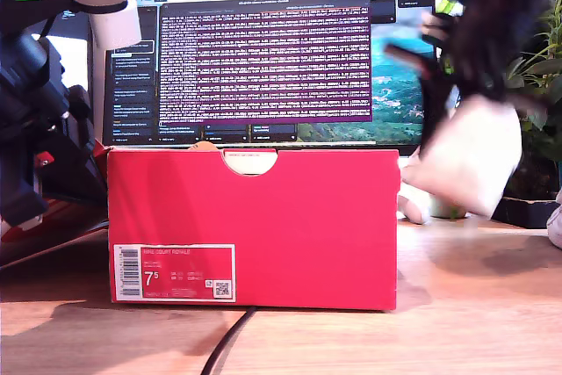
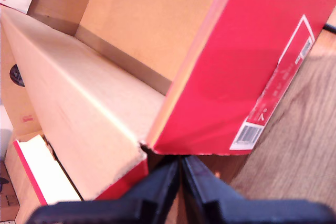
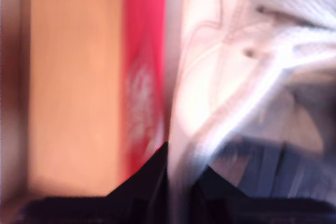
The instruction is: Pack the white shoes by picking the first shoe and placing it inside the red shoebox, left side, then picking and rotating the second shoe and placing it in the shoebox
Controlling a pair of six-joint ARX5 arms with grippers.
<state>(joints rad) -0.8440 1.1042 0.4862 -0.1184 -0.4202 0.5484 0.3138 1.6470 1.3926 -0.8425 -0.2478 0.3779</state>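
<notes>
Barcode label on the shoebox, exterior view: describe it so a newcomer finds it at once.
Start at the red shoebox in front of the monitor. On its front wall, low toward the exterior view's left, sits the barcode label: a white rectangle printed 7.5, the only white patch on that wall.

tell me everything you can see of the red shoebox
The red shoebox is red cardboard outside and plain tan inside, open on top, standing on the wooden table. The side shown in the exterior view has a half-round notch in its top edge and a white barcode label reading 7.5. My first gripper sits shut by one corner. Nothing shows inside.
</notes>
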